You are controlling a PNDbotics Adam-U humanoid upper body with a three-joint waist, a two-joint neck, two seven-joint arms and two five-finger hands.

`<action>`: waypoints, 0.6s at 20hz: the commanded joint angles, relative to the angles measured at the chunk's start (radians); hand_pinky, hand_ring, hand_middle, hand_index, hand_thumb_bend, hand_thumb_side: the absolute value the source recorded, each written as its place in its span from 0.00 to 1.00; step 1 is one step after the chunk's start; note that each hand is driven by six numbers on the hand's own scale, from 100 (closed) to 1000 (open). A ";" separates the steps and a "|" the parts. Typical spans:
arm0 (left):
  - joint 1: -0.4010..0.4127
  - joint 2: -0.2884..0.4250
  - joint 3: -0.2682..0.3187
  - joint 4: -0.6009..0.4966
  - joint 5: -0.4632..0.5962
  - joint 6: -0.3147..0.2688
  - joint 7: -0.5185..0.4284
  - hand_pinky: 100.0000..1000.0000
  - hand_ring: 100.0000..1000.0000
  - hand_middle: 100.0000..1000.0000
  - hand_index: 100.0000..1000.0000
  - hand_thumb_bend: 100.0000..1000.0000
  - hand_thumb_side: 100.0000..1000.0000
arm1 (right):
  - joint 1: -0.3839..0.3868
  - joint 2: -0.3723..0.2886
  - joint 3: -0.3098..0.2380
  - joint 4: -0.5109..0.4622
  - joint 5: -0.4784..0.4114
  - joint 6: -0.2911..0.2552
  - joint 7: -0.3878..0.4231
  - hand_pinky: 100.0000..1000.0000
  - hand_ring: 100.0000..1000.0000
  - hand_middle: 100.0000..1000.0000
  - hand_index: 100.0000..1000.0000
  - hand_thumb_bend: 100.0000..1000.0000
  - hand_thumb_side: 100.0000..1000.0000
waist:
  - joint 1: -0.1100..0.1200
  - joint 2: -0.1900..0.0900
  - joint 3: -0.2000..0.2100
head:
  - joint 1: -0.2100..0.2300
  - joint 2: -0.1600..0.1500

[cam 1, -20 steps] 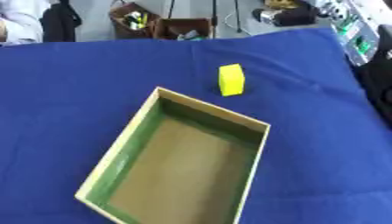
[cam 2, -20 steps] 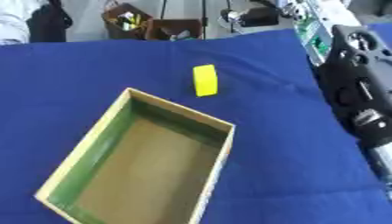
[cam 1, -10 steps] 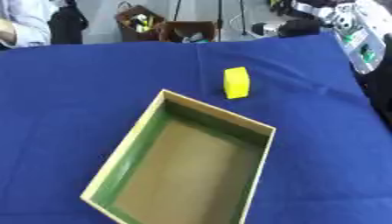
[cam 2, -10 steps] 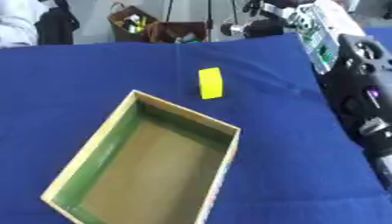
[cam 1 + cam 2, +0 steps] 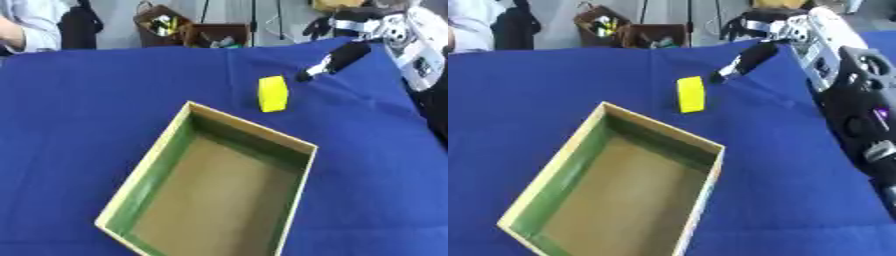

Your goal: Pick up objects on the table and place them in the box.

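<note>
Now right hand (image 5: 754, 37) open, near yellow block (image 5: 690, 94).

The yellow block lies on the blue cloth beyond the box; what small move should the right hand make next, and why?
Probably lower the right hand toward the yellow block. Its fingers reach in nearly sideways just right of the block without touching it, and the box is empty.
</note>
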 commanded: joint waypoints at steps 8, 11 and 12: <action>-0.020 0.010 0.004 -0.017 0.006 -0.001 -0.007 0.53 0.68 0.69 0.74 0.00 1.00 | -0.009 -0.016 0.005 -0.062 -0.067 -0.006 0.124 0.83 0.88 0.78 0.95 0.59 0.46 | -0.002 -0.009 0.008 | -0.014 0.006; -0.023 0.010 0.004 -0.017 0.007 -0.001 -0.007 0.53 0.68 0.69 0.74 0.00 1.00 | -0.008 -0.009 0.013 -0.073 -0.087 -0.007 0.140 0.82 0.88 0.78 0.95 0.58 0.46 | -0.003 -0.005 0.010 | -0.019 0.007; -0.023 0.009 0.004 -0.017 0.007 -0.001 -0.007 0.53 0.68 0.69 0.74 0.00 1.00 | -0.007 -0.008 0.017 -0.077 -0.092 -0.008 0.144 0.82 0.88 0.78 0.95 0.58 0.46 | -0.004 -0.004 0.010 | -0.021 0.007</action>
